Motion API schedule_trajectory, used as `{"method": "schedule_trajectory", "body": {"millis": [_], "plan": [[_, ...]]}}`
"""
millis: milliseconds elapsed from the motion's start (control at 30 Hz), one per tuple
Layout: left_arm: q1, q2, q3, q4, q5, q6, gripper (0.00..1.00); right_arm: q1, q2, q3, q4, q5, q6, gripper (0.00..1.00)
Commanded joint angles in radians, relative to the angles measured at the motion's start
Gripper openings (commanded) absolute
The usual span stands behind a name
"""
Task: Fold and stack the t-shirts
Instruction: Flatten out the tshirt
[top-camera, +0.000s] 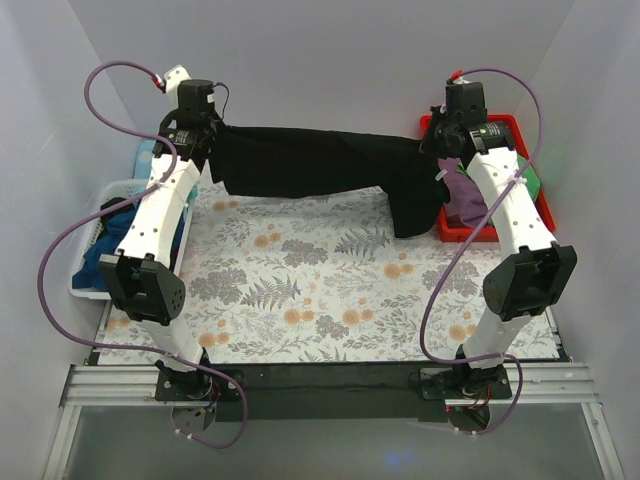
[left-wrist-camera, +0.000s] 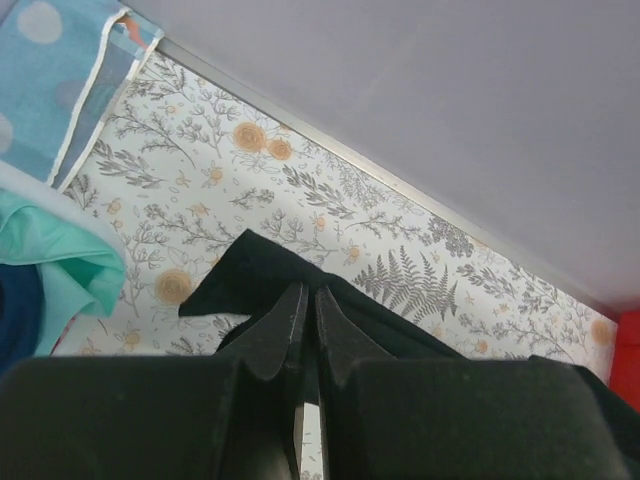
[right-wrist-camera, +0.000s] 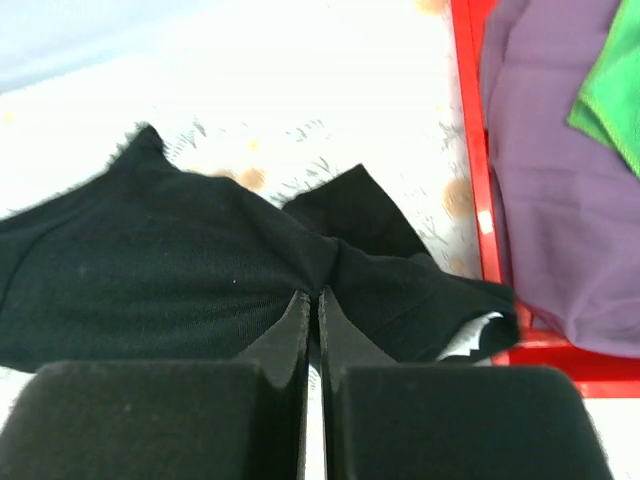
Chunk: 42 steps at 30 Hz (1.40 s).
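Note:
A large black t-shirt (top-camera: 310, 160) hangs stretched between my two grippers above the far edge of the table. My left gripper (top-camera: 205, 140) is shut on its left end; in the left wrist view (left-wrist-camera: 308, 290) the jaws pinch the black cloth (left-wrist-camera: 260, 270). My right gripper (top-camera: 440, 140) is shut on the right end, where a part (top-camera: 415, 205) droops toward the table. In the right wrist view (right-wrist-camera: 312, 293) the jaws pinch the black cloth (right-wrist-camera: 150, 270). Dark blue and teal shirts (top-camera: 110, 240) lie in the basket at left.
A white basket (top-camera: 92, 290) stands at the left edge with teal cloth (left-wrist-camera: 60, 260) in it. A red tray (top-camera: 470, 235) at the back right holds purple (right-wrist-camera: 550, 150) and green (right-wrist-camera: 615, 70) cloth. A floral mat (top-camera: 320, 290) covers the table.

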Motion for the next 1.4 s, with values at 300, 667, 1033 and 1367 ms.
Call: {"method": "schedule_trajectory", "body": {"millis": [300,667,1033,1367], "plan": [[0.108,-0.185,-0.048,-0.077,-0.259,-0.051,0.00,-0.061,-0.214,-0.093,0.043,0.084,-0.028,0.01],[0.108,-0.242,0.107,-0.138,-0.257,-0.038,0.00,-0.043,-0.374,-0.025,0.120,0.050,-0.061,0.01],[0.108,-0.470,0.003,-0.164,-0.206,-0.055,0.00,0.048,-0.584,-0.093,0.274,0.062,-0.091,0.01],[0.103,-0.412,-0.189,-0.040,-0.027,-0.028,0.00,0.058,-0.499,-0.206,0.335,0.113,-0.040,0.01]]}}
